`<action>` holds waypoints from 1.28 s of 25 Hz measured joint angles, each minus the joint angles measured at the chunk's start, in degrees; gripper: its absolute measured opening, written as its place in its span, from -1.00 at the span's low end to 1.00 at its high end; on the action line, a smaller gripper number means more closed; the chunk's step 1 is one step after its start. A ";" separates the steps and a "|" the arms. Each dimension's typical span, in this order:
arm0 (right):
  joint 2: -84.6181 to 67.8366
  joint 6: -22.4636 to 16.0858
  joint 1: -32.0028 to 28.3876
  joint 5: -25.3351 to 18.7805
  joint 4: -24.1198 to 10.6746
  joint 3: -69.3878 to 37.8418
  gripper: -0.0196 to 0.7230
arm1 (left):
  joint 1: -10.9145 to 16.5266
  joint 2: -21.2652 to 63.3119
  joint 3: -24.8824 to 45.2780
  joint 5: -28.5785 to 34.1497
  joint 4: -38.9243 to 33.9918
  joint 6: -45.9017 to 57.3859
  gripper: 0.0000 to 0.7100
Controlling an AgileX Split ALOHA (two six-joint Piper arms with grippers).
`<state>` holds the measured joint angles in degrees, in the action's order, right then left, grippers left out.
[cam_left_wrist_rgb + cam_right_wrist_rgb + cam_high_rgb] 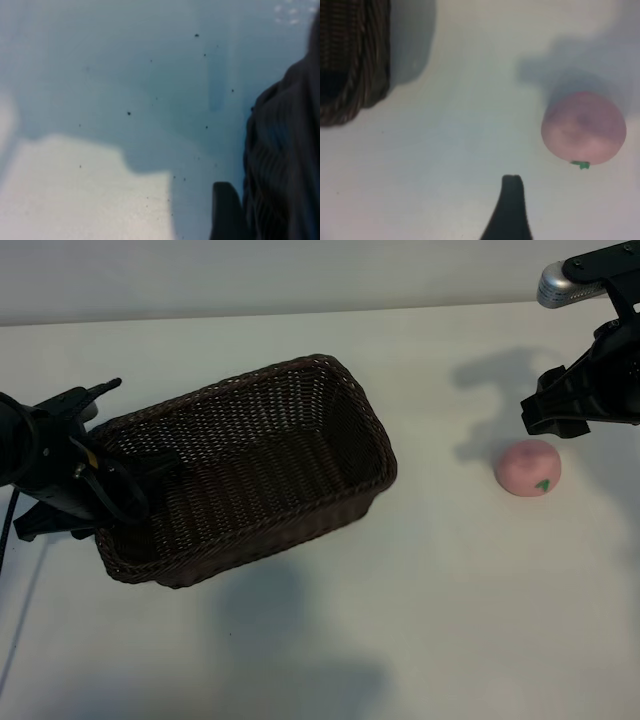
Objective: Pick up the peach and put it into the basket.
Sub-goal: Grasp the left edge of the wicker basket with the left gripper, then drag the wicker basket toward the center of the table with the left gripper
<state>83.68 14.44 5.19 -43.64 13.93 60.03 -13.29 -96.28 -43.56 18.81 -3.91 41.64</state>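
Approach step. Right gripper [560, 415] hangs spread, just beside peach [528, 468] on table [450, 590], well apart from basket [250, 465]. Left gripper [110, 485] at basket's end; spread unclear. Next: left gripper grips basket.

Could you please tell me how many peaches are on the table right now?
1. The peach lies on the white table, right of the basket and just below the right hand; none shows inside the basket.
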 joint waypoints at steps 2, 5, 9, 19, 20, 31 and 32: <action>0.00 0.00 0.00 -0.01 0.00 0.00 0.66 | 0.00 0.00 0.00 0.00 0.00 0.00 0.18; 0.00 0.00 0.00 -0.06 0.00 0.00 0.66 | 0.00 0.00 0.00 -0.05 0.00 0.00 0.18; 0.00 0.00 0.00 -0.06 0.00 0.00 0.66 | 0.00 0.14 0.05 -0.55 0.15 -0.16 0.18; 0.00 0.00 0.00 -0.06 0.00 0.00 0.66 | 0.56 7.39 0.35 -3.80 3.91 -2.34 0.17; 0.00 0.00 0.00 -0.06 0.00 0.00 0.66 | 0.69 8.24 0.35 -3.87 3.91 -2.35 0.17; 0.07 0.00 0.00 -0.06 0.05 0.00 0.66 | 0.66 13.61 0.35 -6.58 7.87 -3.12 -0.01; 0.11 0.00 0.00 -0.06 0.05 0.00 0.66 | 0.66 13.92 0.35 -6.63 8.52 -3.55 -0.01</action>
<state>83.79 14.44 5.19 -43.70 13.98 60.03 -12.63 -82.35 -43.21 12.18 4.61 38.09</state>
